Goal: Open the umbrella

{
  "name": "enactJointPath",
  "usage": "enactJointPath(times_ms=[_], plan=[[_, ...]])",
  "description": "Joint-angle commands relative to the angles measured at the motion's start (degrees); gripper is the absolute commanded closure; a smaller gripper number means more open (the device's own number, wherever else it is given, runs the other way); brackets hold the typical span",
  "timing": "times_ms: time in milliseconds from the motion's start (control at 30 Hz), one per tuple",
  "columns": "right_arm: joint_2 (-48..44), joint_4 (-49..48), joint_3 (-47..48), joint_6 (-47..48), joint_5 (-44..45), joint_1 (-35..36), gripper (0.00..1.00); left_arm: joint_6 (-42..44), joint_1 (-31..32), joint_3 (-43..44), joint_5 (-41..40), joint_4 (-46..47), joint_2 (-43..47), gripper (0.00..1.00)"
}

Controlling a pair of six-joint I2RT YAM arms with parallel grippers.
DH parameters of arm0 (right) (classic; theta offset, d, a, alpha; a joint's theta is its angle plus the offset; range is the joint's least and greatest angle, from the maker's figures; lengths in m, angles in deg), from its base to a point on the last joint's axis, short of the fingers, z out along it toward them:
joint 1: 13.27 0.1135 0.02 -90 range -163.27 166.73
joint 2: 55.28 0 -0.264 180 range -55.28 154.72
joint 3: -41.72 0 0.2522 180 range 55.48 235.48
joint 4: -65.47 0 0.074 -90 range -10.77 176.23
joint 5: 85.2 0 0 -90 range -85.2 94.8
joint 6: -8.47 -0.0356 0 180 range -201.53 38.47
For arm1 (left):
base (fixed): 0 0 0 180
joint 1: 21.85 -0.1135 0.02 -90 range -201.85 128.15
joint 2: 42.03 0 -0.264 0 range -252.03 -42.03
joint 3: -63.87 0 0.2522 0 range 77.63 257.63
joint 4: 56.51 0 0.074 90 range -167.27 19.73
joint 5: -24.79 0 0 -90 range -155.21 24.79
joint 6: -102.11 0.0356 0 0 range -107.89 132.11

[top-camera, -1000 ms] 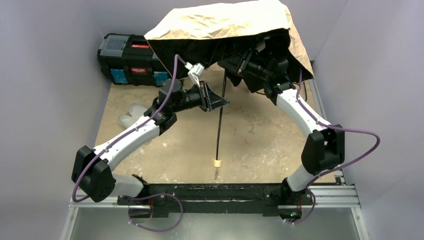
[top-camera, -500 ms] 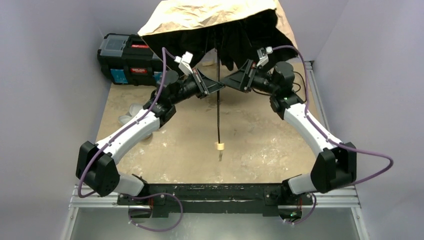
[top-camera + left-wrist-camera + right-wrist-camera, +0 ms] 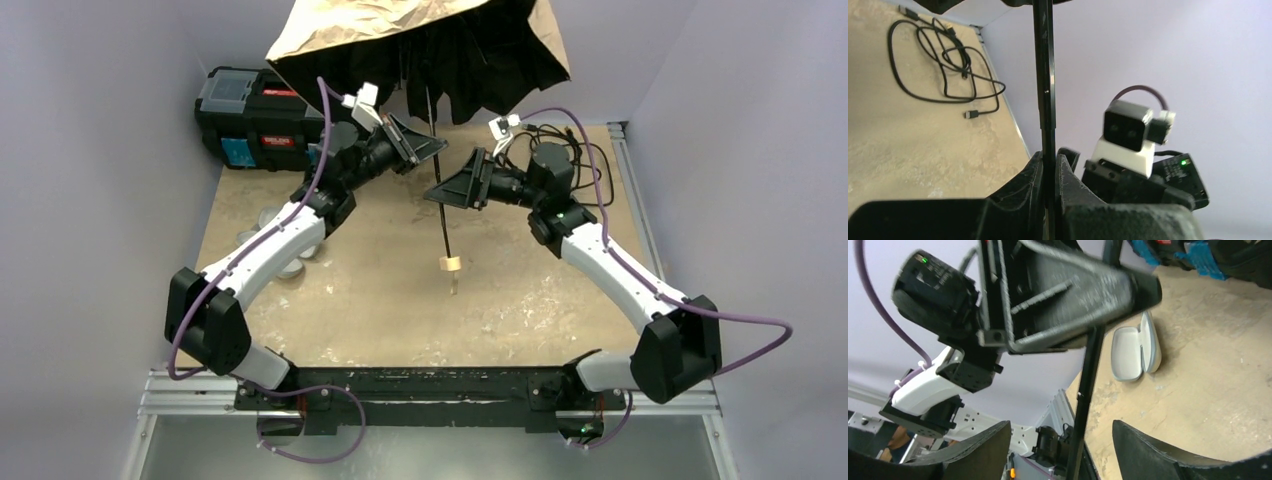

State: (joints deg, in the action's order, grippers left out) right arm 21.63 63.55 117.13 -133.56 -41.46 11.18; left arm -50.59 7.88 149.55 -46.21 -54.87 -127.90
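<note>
The umbrella's tan canopy point(image 3: 400, 25) with black lining hangs spread at the top of the top view. Its thin black shaft point(image 3: 445, 225) runs down to the pale wooden knob point(image 3: 450, 265), which is held above the table. My left gripper point(image 3: 432, 147) is shut on the shaft just below the canopy. The left wrist view shows both jaws pressed on the shaft point(image 3: 1047, 90), with the gripper point(image 3: 1049, 167) closed around it. My right gripper point(image 3: 441, 196) is open lower on the shaft. In the right wrist view the shaft point(image 3: 1088, 375) passes between its spread fingers point(image 3: 1148, 450), with the gripper point(image 3: 1060, 426) not touching it.
A black toolbox point(image 3: 255, 120) stands at the back left. Loose black cables point(image 3: 565, 135) lie at the back right and also show in the left wrist view point(image 3: 933, 60). A pale white case-like thing point(image 3: 1135, 350) lies on the table under my left arm.
My left gripper has carried the shaft and canopy up and away, lifting the knob. My right gripper has come out from under the canopy and moved down the shaft, open.
</note>
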Motion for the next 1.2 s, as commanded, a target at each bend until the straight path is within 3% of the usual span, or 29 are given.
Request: enactJointPath(times_ms=[0, 100, 133, 167, 200, 300, 400, 667, 800, 933, 1033, 1100, 1167], plan=[[1.14, -3.03, -0.09, 2.28, -0.35, 2.1, 0.36, 1.57, -0.56, 5.82, -0.58, 9.92, 1.83, 1.0], [1.83, -4.88, 1.42, 1.95, -1.95, 3.14, 0.74, 2.2, -2.0, 6.75, -0.95, 10.49, 1.92, 1.0], [1.78, -5.76, 1.74, 2.04, -2.81, 3.49, 0.92, 2.79, -3.03, 7.51, -0.86, 10.93, 1.48, 1.0], [1.37, -6.2, 1.99, 2.51, -3.34, 4.08, 1.0, 3.36, -4.41, 8.69, -0.83, 11.29, 0.7, 1.0], [1.07, -6.39, 2.25, 2.97, -3.54, 4.5, 1.0, 3.86, -6.46, 10.28, -0.73, 11.48, -0.25, 0.97], [1.15, -9.24, 2.6, 0.27, -4.11, 5.56, 1.0, 4.09, -10.25, 17.33, -0.32, 11.29, -3.37, 0.63], [1.93, -12.18, 3.3, -2.24, -4.61, 6.72, 1.0, 4.67, -11.72, 23.62, -1.25, 11.12, -6.51, 0.51], [4.88, -18.47, 6.45, -7.67, -1.99, 7.75, 1.0, 9.17, -11.49, 31.66, -9.75, 8.53, -12.41, 0.52], [6.0, -16.03, 10.49, -7.7, 1.62, 7.73, 1.0, 6.95, -11.37, 28.82, -11.41, 5.37, -11.56, 0.5], [5.77, -13.51, 11.23, -7.02, 3.64, 7.31, 1.0, 5.13, -10.5, 19.86, -8.88, 6.55, -6.52, 0.52], [5.38, -12.81, 9.8, -6.87, 0.77, 6.35, 1.0, 13.06, -9.62, 10.29, -7.08, 9.76, -1.31, 0.52], [3.88, -11.24, 7.76, -5.93, 0.11, 4.79, 1.0, 21.63, -9.68, 3.91, -4.62, 14.09, 2.91, 0.46], [2.93, -9.86, 5.88, -4.84, -1.16, 2.96, 1.0, 38.21, -9.64, -0.93, -1.35, 13.78, 7.65, 0.41]])
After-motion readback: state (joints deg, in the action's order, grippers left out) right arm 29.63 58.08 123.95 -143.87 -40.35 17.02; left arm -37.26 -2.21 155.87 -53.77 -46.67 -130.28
